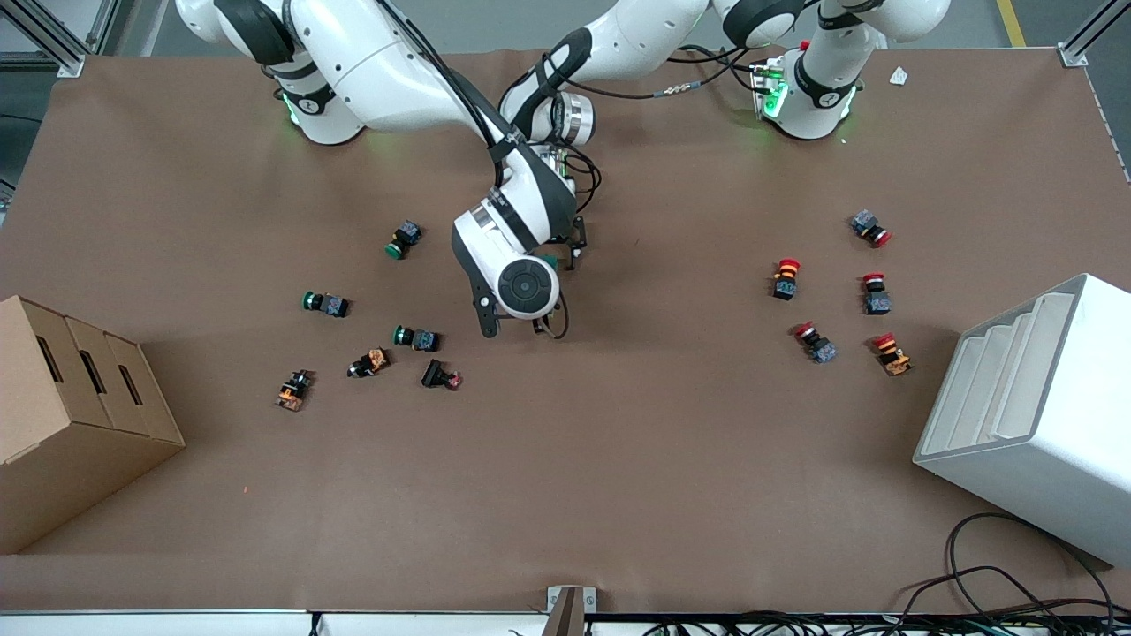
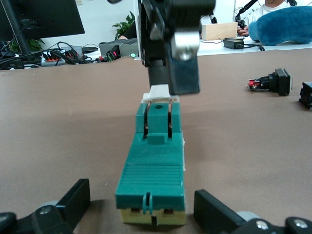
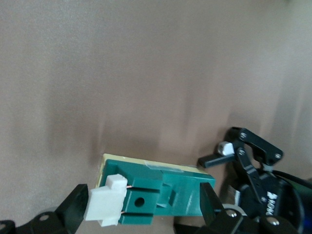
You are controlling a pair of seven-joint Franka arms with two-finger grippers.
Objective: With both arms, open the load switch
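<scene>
Covering the table [image 1: 618, 459], plain brown paper.

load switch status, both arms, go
Left pincer open, straddling load switch base end. Right pincer open at white lever tab end. Switch flat on table, nothing in the way.

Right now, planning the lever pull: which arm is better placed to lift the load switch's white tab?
Right. The right gripper sits at the white plastic lever tab of the dark green rectangular load switch; the left gripper, open, straddles its tabless end.
</scene>
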